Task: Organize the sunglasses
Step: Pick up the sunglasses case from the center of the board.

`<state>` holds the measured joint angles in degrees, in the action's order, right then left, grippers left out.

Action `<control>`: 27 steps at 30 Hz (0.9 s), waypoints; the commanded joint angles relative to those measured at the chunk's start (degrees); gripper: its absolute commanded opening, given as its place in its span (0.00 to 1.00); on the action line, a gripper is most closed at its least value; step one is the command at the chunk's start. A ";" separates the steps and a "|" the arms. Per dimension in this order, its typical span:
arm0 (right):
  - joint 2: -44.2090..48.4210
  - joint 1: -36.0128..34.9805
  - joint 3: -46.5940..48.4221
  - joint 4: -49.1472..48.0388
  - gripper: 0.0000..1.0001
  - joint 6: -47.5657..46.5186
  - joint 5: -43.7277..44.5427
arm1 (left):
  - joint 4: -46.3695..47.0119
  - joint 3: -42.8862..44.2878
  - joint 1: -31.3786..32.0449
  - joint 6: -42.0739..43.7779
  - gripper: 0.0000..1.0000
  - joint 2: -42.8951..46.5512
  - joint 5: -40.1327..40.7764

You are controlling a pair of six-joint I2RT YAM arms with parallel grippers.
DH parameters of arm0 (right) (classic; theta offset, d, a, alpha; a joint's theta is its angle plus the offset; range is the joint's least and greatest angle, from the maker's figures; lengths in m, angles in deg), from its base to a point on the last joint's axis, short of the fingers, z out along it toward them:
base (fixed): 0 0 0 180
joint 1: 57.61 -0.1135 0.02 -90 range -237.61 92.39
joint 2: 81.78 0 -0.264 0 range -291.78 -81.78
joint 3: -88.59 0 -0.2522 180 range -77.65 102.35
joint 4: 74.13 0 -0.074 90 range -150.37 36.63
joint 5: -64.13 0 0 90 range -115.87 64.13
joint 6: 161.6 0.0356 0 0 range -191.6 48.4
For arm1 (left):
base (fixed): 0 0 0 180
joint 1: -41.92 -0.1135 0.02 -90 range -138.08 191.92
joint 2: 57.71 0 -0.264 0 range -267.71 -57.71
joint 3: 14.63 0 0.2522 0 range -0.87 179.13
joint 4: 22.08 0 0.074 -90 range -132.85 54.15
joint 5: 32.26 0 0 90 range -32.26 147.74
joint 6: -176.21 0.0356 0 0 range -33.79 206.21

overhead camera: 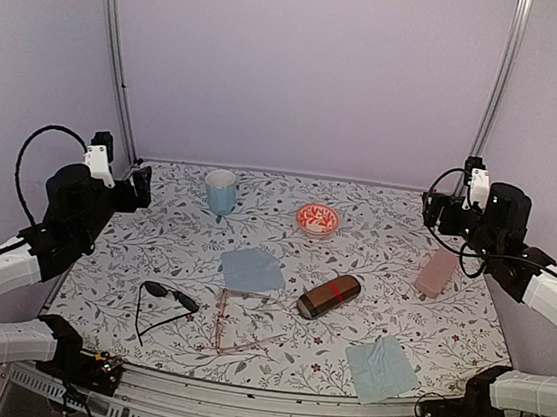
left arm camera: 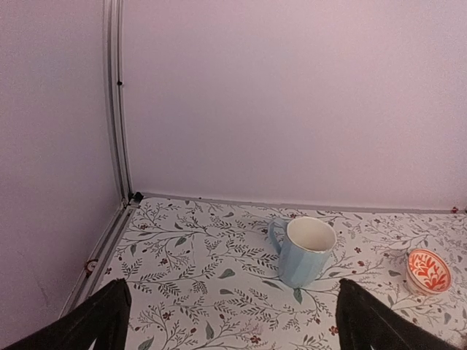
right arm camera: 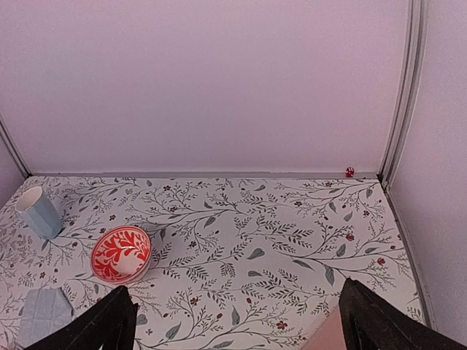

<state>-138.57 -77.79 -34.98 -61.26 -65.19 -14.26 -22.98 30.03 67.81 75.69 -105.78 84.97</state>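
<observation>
We are facing a lab booth: plain walls [overhead camera: 304, 71] and metal posts [overhead camera: 114, 59] are enclosing the arms' [overhead camera: 66, 215] table [overhead camera: 378, 220].

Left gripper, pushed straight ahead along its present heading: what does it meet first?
Probably the back wall, above the pale blue ceramic mug standing slightly right of the open left gripper's centreline. Depth is unclear, but it should pass well above the floral table.

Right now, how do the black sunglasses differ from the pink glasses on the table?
The black sunglasses have dark lenses and an opaque frame; the pink glasses have a thin see-through frame and clear lenses. The black sunglasses lie further left; the pink glasses lie right of them, beside a blue cloth. Both lie on the table, outside any case.
</observation>
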 commanded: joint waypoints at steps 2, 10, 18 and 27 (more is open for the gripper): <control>0.28 -0.03 1.14 -0.30 0.99 -0.42 -0.58 | 0.65 -0.40 0.82 0.25 0.99 0.02 0.66; -0.53 -0.03 1.44 0.22 0.99 -0.47 -1.22 | 0.45 -0.38 0.92 -0.28 0.99 -0.13 0.70; -2.15 -0.03 2.62 1.61 0.99 -1.30 -3.29 | 0.32 -0.15 1.36 -0.42 0.99 -1.66 -0.08; -6.75 -0.30 3.72 4.13 0.99 -1.45 -9.14 | 3.75 -0.25 6.32 1.09 0.99 -7.34 -2.76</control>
<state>-143.38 -77.82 -32.94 -58.94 -66.44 -19.07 -22.61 30.03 70.91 75.58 -110.68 83.81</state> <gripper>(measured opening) 0.989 0.990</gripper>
